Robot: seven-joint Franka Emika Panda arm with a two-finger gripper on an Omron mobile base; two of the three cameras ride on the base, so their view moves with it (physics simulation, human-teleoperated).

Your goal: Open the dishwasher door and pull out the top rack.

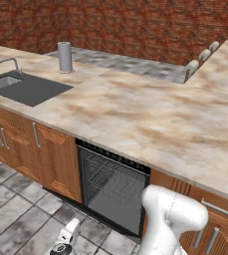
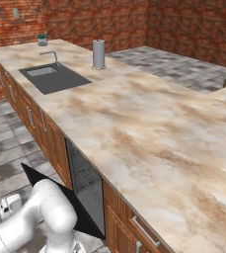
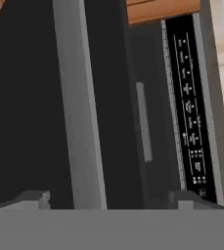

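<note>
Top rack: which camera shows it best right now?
Left base view: the top rack sits face-on inside the open dishwasher, wire grid plain. The right base view gives a narrow, steep sliver of it. In the hand view I cannot pick it out.

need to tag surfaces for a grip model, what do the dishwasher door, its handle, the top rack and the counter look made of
Dishwasher door: smooth matte black panel, plastic or coated metal.
Handle: plain grey bar with a satin look, probably brushed metal.
Top rack: thin grey wire grid, likely coated steel.
Counter: beige veined slab, polished marble or a stone-look laminate.
</note>
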